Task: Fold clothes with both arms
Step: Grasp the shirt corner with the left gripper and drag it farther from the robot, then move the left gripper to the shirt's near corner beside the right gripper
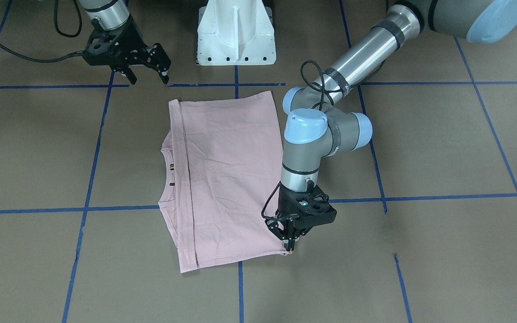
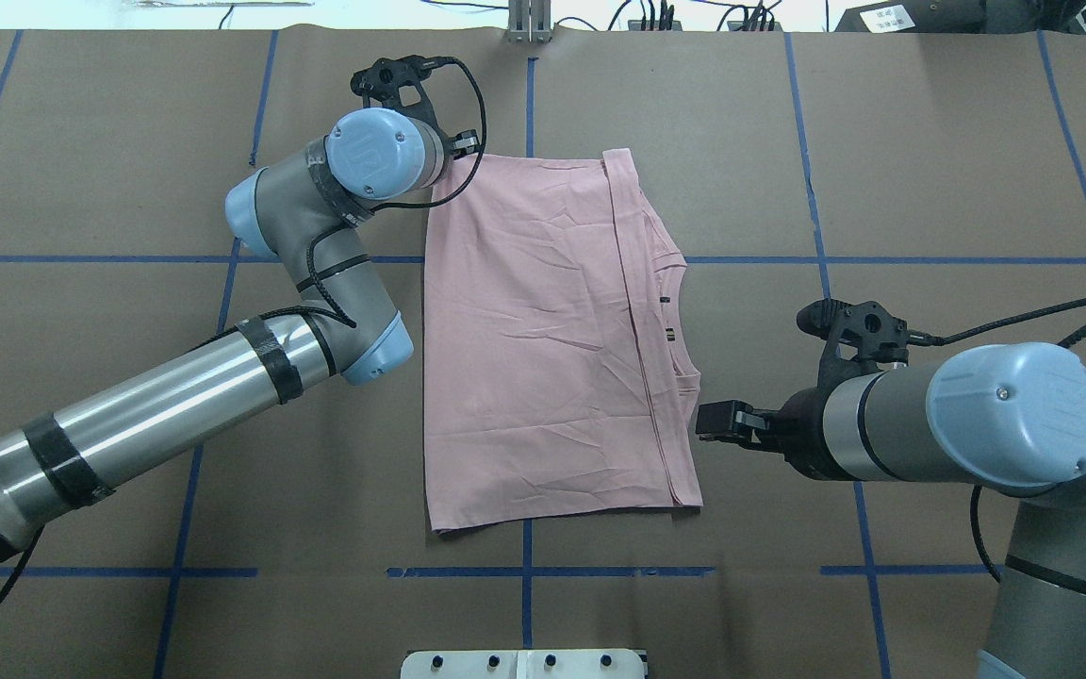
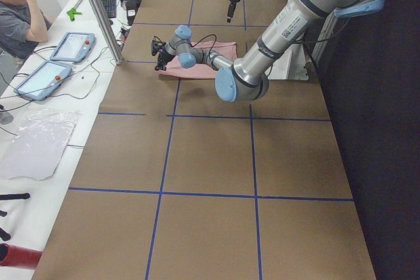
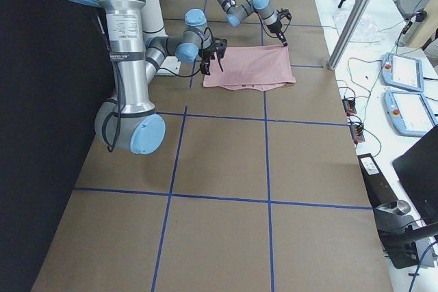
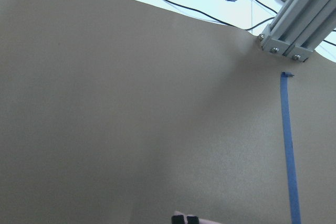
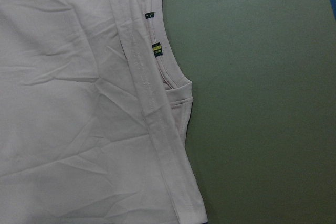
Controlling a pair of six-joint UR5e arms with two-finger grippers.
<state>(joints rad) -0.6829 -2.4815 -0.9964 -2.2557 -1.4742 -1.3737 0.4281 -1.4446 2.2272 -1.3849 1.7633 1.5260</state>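
The pale pink T-shirt [image 1: 227,179] lies folded flat on the brown table, plain back up, its collar and small tags toward my right arm; it also shows in the overhead view [image 2: 543,349]. My left gripper [image 1: 291,242] points down at the shirt's far corner and is shut on that corner; the left wrist view shows the closed fingertips [image 5: 184,219] with pink fabric at them. My right gripper [image 1: 149,77] is open and empty, hovering just off the shirt's collar side near the robot base [image 2: 720,421]. The right wrist view shows the collar and hem fold [image 6: 157,93].
The white pedestal base [image 1: 236,36] stands at the table's robot side. An aluminium post [image 5: 299,24] rises at the far edge, with cables beyond it. Blue tape lines [image 1: 88,208] grid the brown table. A person and tablets [image 3: 72,45] are off the far side.
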